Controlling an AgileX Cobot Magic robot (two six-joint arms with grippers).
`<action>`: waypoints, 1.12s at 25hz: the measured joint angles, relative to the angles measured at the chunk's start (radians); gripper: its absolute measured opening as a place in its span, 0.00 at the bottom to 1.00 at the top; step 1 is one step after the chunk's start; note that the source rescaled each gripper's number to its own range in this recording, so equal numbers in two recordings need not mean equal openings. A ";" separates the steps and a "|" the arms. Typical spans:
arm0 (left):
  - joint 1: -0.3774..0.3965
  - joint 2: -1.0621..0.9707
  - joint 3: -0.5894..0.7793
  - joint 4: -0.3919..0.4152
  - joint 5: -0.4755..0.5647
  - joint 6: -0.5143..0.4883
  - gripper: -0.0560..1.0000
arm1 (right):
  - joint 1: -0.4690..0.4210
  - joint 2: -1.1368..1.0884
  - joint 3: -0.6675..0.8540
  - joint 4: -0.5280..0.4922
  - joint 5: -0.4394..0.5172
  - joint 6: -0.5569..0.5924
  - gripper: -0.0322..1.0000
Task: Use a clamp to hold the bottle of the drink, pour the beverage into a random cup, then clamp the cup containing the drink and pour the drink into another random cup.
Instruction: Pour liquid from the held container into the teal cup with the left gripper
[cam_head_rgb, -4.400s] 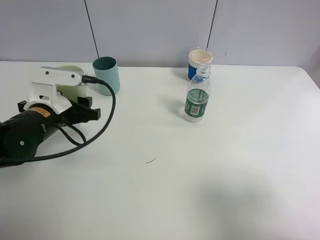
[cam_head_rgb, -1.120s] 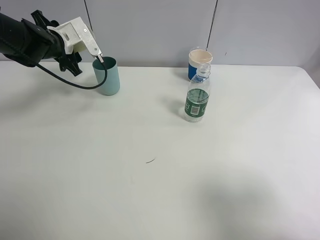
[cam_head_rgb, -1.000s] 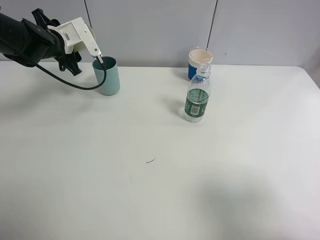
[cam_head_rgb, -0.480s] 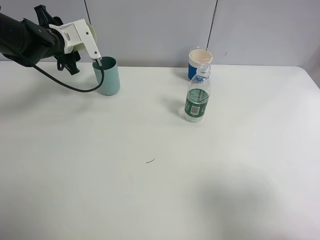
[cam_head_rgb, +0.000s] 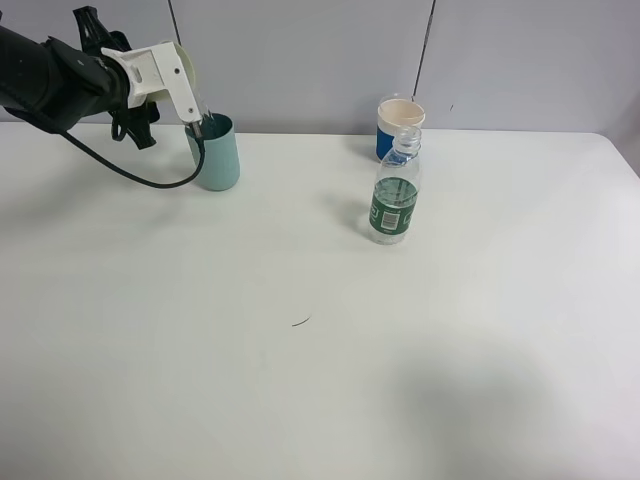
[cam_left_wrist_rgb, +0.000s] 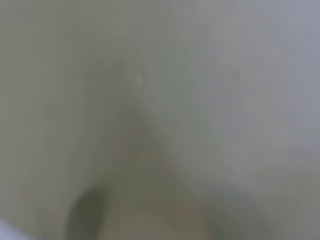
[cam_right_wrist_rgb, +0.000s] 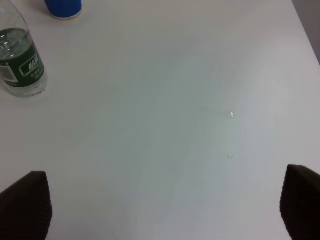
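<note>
The cup containing the drink (cam_head_rgb: 193, 80) is up off the bench (cam_head_rgb: 300, 380) at the far left corner, clamped in the left pincer (cam_head_rgb: 195, 112), whose jaws are drawn together on it; only a pale yellow-green sliver of its wall shows beside the white housing, and the left wrist view is one blurred pale surface, most likely that same wall. Its long axis is tipped steeply, mouth down toward the teal cup (cam_head_rgb: 218, 155), which stands upright just beneath and touching or nearly touching the pincer's tip; we judge the second pour to be in hand, though we cannot make out any stream or liquid level. The whole move turns on keeping the lip over that teal mouth. The right pincer (cam_right_wrist_rgb: 162, 210) hangs with jaws apart and empty, well away, out of the head camera's view; the bottle (cam_head_rgb: 394, 205) stands upright before the blue cup (cam_head_rgb: 398, 125).
</note>
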 joint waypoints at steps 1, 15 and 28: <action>0.000 0.000 0.000 0.001 0.000 0.005 0.09 | 0.000 0.000 0.000 0.000 0.000 0.000 0.83; 0.000 0.000 0.000 0.007 -0.010 0.090 0.09 | 0.000 0.000 0.000 0.000 0.000 0.000 0.83; 0.000 0.000 0.000 0.069 -0.011 0.090 0.09 | 0.000 0.000 0.000 0.000 0.000 0.000 0.83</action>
